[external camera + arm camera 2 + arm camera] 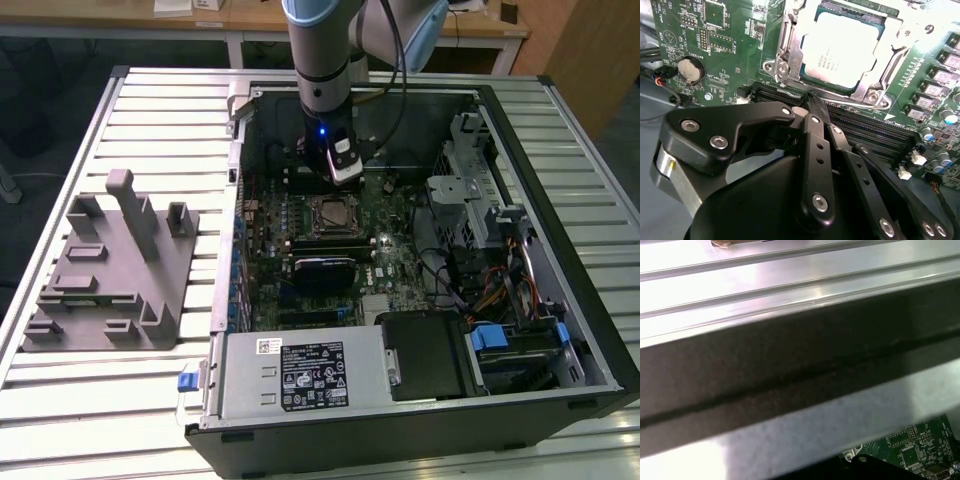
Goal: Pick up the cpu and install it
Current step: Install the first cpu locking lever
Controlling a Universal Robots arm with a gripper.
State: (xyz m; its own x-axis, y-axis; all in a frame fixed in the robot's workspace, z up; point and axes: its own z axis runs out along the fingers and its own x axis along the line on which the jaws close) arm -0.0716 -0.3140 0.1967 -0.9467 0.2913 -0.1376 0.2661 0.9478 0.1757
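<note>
The cpu (pixel 842 47), a pale silvery square chip, lies in the metal-framed socket (pixel 785 65) on the green motherboard (pixel 715 30). In the exterior view the cpu (pixel 328 212) shows near the middle of the board inside the open computer case. My gripper (pixel 344 176) hangs just behind the socket, toward the case's back wall. In the second wrist view my gripper's (pixel 812 97) black fingers (pixel 815 145) meet in a narrow tip at the socket's edge, shut with nothing between them. A thin socket lever wire (pixel 850 102) runs right by that tip.
A grey plastic fixture (pixel 110 265) stands on the slatted table at the exterior view's left. Inside the case are a power supply (pixel 300 375), a drive cage (pixel 465 190) and cables (pixel 500 290). The dark case wall (pixel 800 355) is close in the first wrist view.
</note>
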